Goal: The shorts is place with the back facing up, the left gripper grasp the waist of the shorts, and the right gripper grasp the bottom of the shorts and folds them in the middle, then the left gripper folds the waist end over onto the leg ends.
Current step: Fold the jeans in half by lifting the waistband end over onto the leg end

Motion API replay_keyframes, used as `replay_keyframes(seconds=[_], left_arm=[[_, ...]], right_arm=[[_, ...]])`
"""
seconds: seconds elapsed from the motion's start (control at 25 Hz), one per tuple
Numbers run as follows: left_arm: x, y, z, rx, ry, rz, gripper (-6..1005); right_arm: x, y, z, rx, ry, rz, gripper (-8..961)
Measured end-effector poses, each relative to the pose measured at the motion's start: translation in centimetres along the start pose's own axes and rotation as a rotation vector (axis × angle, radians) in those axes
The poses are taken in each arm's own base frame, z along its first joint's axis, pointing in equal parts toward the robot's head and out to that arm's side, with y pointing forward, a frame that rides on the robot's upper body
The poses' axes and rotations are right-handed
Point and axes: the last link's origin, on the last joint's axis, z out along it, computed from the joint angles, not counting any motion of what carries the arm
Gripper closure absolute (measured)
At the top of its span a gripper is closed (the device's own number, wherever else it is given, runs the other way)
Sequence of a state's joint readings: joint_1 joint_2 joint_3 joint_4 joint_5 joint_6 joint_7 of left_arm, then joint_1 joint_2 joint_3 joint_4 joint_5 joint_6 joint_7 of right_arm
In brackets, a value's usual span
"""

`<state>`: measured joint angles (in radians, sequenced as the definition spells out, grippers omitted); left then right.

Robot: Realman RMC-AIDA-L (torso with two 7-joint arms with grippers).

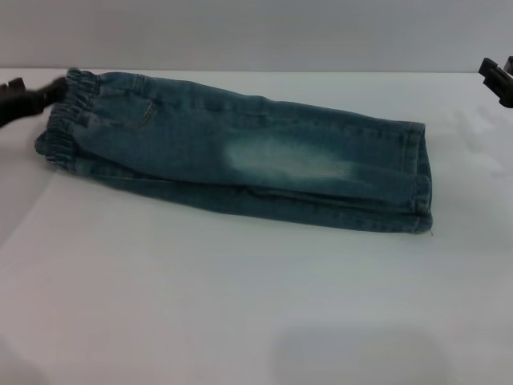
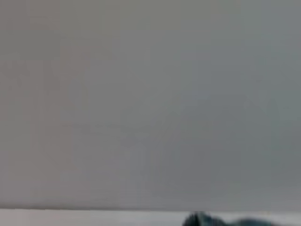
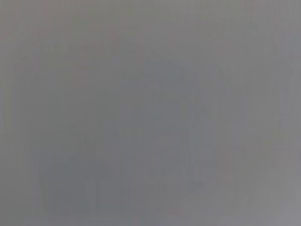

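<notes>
Head high; wrists seemingly wallward

You have a plain white table point(image 1: 240, 305) carrying a single item: the shorts point(image 1: 240, 152), folded lengthwise, lying flat across its far half. The waist point(image 1: 68, 120) points to your left, the leg ends point(image 1: 421, 180) to your right.

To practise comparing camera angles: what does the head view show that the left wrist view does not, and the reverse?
Only the head view shows the whole shorts folded lengthwise, the waist beside the left gripper, the leg ends, and the right gripper at the far right edge. The left wrist view adds nothing of its own, mostly blank grey. Both share a bit of denim and the white table.
</notes>
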<state>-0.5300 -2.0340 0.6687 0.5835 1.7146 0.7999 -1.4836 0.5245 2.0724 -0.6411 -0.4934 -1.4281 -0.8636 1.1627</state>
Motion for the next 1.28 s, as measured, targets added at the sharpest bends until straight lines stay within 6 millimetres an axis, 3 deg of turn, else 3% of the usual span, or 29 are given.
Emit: replay_keyframes(seconds=[0.44,0.72,1.12,1.28], left_arm=[[-2.2,-0.5,-2.2,-0.035,-0.011,0.184,194],[-2.2,-1.5,-1.9,0.068,0.019,0.071,207],[-0.5,-0.6,-1.3,-0.082,-0.030,0.177,210],[-0.7,-0.7,-1.7,-0.124,-0.061,0.221,211]], right_arm=[[-0.2,0.7,0.2,-0.041,-0.008,-0.003,517],[0.0,0.8,0.2,-0.043,-0.003,0.005,517],[0.2,0.8,0.2,-0.043,-0.002,0.008,516],[0.4,0.7,0.0,-0.039,0.001,0.011,516]])
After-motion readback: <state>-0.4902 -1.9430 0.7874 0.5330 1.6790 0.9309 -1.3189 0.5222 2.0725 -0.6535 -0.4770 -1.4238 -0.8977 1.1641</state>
